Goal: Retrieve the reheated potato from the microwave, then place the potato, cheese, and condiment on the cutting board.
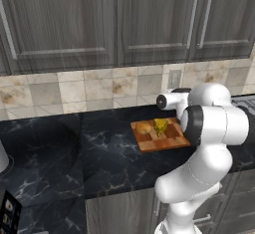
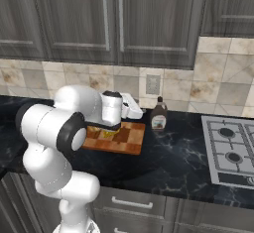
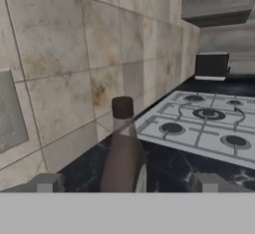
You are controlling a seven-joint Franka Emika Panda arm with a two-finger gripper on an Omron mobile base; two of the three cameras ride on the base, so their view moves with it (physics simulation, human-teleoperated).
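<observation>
The checkered cutting board lies on the dark counter. On it the golden-brown potato sits beside the yellow cheese wedge. The brown condiment bottle stands upright on the counter just right of the board, near the wall. My gripper reaches sideways toward it. In the hand view the bottle rises between the two fingertips, which stand wide apart on either side of it; the gripper is open. The microwave is out of view.
A gas stove is set into the counter right of the bottle, also seen as the stove in the hand view. A wall outlet sits on the tiled backsplash above the board. Dark cabinets hang overhead.
</observation>
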